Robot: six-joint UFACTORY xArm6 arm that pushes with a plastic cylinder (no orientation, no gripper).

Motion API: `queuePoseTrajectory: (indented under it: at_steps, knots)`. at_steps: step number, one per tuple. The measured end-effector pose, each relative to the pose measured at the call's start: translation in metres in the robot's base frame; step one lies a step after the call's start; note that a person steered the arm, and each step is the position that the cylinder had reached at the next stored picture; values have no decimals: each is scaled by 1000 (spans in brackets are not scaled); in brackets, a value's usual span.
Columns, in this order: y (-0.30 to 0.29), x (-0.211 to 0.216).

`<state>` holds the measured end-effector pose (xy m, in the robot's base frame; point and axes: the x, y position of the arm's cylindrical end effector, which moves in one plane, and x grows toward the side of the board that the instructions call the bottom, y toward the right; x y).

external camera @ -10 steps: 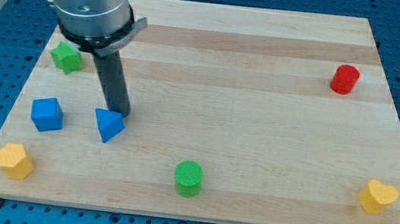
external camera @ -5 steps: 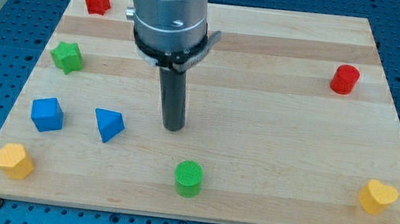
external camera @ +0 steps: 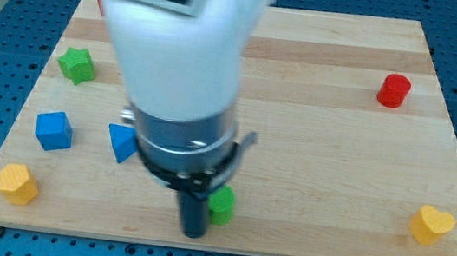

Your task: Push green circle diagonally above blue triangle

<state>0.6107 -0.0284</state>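
Observation:
The green circle [external camera: 223, 204] sits near the view's bottom centre, partly hidden by the arm. My tip [external camera: 192, 232] rests on the board just left of and below it, close to or touching it. The blue triangle [external camera: 121, 143] lies to the left, its right side hidden behind the arm body.
A blue cube [external camera: 53, 130] and a yellow block [external camera: 15, 183] sit at the left. A green star [external camera: 75, 65] is at the upper left. A red cylinder [external camera: 394, 90] is at the upper right, a yellow heart [external camera: 431, 225] at the lower right. The wooden board's bottom edge [external camera: 283, 250] is near my tip.
My tip has moved from beside the blue triangle, right and then down, to the green circle's lower left. The arm now hides the red block at the top left.

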Motion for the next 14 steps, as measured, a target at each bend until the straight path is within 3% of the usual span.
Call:
queuePoseTrajectory:
  at_steps: [4,7,10,14]
  knots:
    - [72,-24]
    - [31,-27]
    - [4,-102]
    - [-73,-157]
